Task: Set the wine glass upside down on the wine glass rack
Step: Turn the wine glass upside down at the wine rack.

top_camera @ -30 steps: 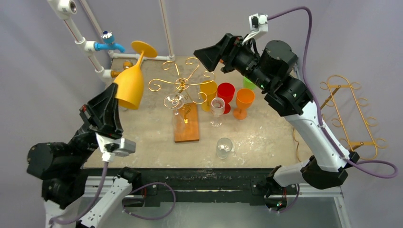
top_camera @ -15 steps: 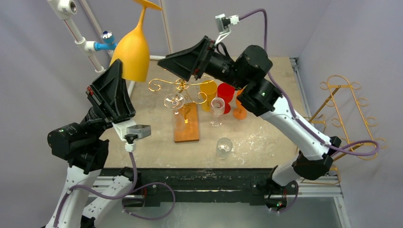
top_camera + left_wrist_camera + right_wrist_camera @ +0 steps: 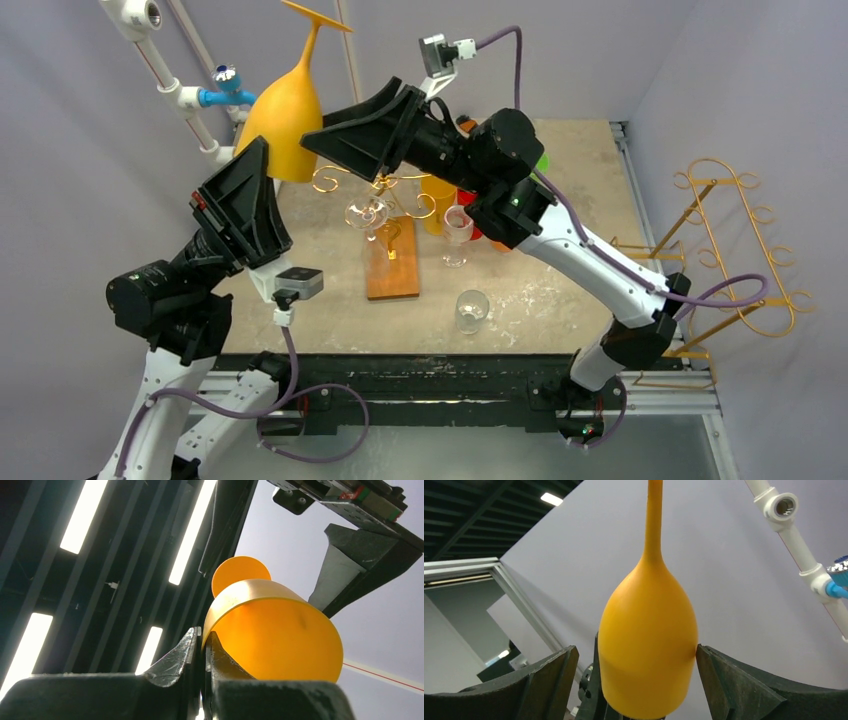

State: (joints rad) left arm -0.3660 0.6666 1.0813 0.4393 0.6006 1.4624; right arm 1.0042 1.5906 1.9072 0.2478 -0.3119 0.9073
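Pinching rim of orange wine glass [image 3: 275, 640] (foot upward), left fingers [image 3: 175, 661], right fingers [image 3: 744, 690] spread astride bowl

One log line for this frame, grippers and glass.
left gripper: shut on yellow wine glass rim, foot up | right gripper: open, straddling bowl | rack: glass not yet hung

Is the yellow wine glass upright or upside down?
Upside down: the yellow wine glass has its foot topmost and bowl below, rim pinched by the left gripper.
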